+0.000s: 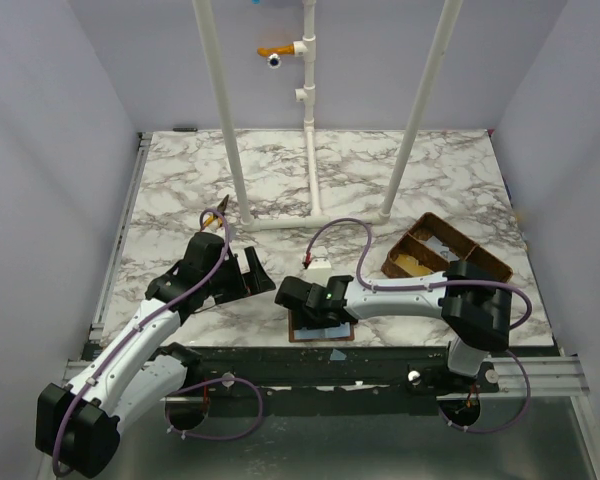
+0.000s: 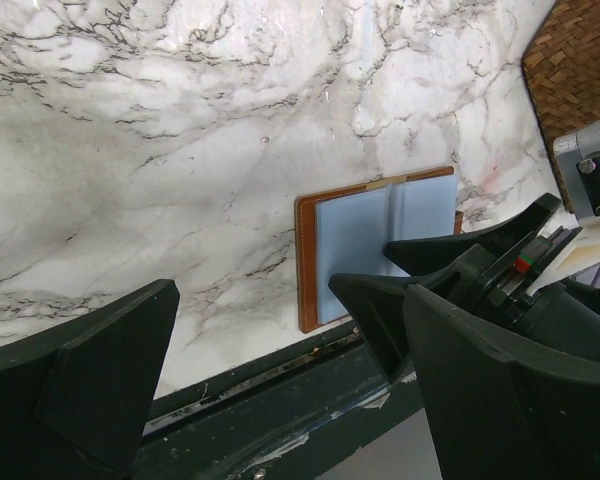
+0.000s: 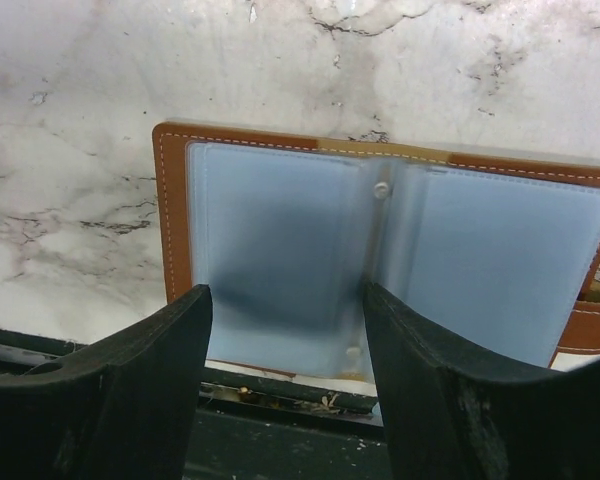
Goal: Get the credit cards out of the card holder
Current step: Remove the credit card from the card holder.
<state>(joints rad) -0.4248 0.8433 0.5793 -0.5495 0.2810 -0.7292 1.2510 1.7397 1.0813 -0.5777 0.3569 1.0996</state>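
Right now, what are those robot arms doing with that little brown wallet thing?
The right arm's fingers are open and poised over one clear pocket of the open card holder, which lies at the table's near edge. They hold nothing. The left arm's fingers hang wide open beside it. A yellowish card and a pale card lie in the woven basket. I can't tell if any card is left in the pockets.

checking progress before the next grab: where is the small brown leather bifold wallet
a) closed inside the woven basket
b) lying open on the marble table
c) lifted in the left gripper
b: the brown leather wallet lies flat and open on the white marble table, blue-grey clear pockets facing up, below the right gripper, whose jaws stand apart.
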